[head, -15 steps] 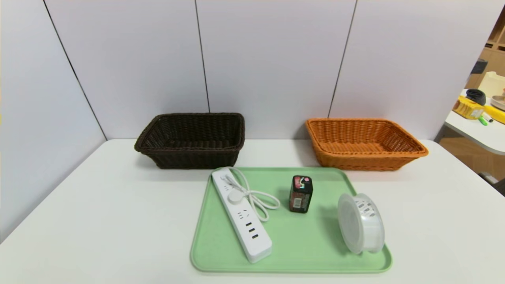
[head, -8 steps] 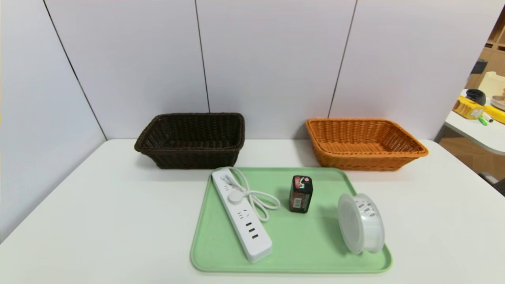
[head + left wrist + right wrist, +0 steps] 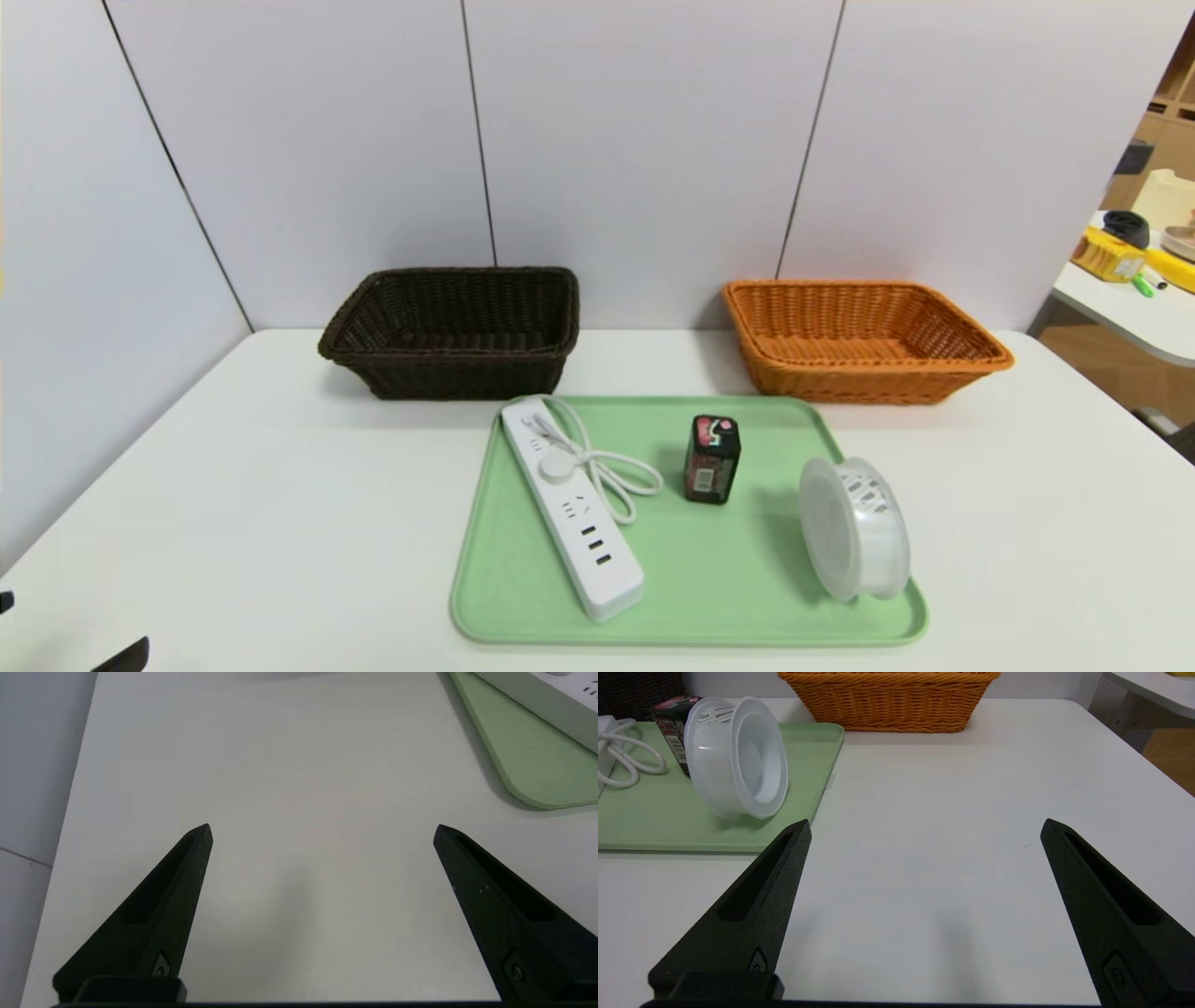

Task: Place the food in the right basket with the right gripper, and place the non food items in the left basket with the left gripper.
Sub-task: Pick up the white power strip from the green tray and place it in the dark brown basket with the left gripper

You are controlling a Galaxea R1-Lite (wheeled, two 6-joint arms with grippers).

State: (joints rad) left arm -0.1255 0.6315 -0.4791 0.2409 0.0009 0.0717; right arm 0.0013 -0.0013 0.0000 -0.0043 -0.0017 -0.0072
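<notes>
The left gripper [image 3: 322, 828] is held open above the bare bench [image 3: 299, 765] near its front left corner; the right gripper [image 3: 924, 826] is likewise spread wide, empty.

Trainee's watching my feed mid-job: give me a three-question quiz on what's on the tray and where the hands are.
1. True or false: the dark carton stands upright on the green tray.
2. Which item lies nearest the dark brown basket? A) power strip B) round tub C) carton
3. Fill in: the left hand is ____ and holds nothing.

Key: 1 true; 2 A; 3 open. The right hand is open too, over bare table beside the tray, facing the orange basket.
</notes>
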